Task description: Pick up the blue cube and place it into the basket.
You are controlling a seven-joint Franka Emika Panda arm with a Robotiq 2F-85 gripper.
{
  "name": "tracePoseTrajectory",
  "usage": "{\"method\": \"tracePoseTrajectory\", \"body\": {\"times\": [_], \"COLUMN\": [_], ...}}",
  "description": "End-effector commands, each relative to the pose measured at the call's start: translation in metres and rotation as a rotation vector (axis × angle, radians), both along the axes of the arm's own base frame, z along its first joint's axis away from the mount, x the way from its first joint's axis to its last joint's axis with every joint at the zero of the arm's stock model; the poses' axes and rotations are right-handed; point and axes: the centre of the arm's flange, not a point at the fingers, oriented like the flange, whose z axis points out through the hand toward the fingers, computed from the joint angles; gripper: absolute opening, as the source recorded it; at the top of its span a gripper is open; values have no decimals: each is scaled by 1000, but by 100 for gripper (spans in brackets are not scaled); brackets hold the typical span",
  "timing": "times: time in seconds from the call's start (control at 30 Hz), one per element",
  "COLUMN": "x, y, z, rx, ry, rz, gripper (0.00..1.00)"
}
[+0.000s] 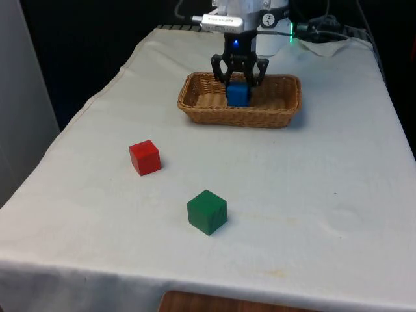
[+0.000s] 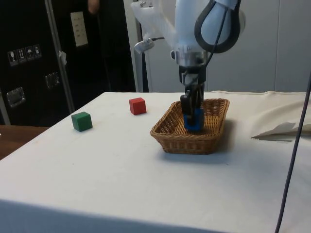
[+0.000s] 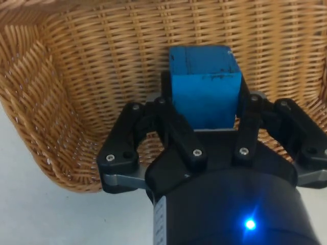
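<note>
The blue cube (image 1: 238,95) is low inside the wicker basket (image 1: 242,119), between the fingers of my black gripper (image 1: 238,83). In the wrist view the gripper (image 3: 204,102) is shut on the cube (image 3: 204,84), one finger against each side, with the basket's woven floor (image 3: 102,56) right behind it. From the side, the gripper (image 2: 193,112) reaches straight down into the basket (image 2: 180,141) and the cube (image 2: 193,120) sits below the rim. Whether the cube touches the basket floor I cannot tell.
A red cube (image 1: 144,157) lies on the white cloth towards the front view's left. A green cube (image 1: 207,211) sits nearer the table's front edge. Crumpled cloth and cables (image 1: 328,36) lie behind the basket at the far right.
</note>
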Motion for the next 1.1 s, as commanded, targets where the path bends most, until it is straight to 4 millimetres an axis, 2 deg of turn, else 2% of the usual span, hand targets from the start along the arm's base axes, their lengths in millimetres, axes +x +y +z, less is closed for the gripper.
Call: {"method": "tracePoseTrajectory", "body": {"times": [0.0, 0.1, 0.17, 0.23, 0.27, 0.3, 0.33, 0.37, 0.4, 0.47, 0.5, 0.7, 0.9, 0.93, 0.97, 1.07], "x": [-1, -1, -1, -1, -1, -1, 0, -1, -1, 0, 0, 0, 4, 4, 5, 9], "y": [1, 0, 0, 0, 0, 0, 0, 0, 0, 0, 0, 0, -1, 0, -1, -1], "z": [2, 1, 1, 1, 0, 0, 0, 0, 0, 0, 0, 0, 18, 12, 24, 35], "rx": [3, 2, 1, 1, 1, 1, 0, 1, 1, 1, 1, 0, 2, 2, 3, 5], "ry": [-2, -2, 0, 0, 1, 1, 1, 1, 1, 1, 1, 1, -7, -12, -8, -9], "rz": [-1, -1, 0, 1, 0, 1, 0, 0, 0, 0, 0, 1, -1, -1, -1, -1], "gripper": [0, 0, 8, 26, 45, 55, 65, 65, 79, 97, 100, 100, 100, 100, 100, 100]}}
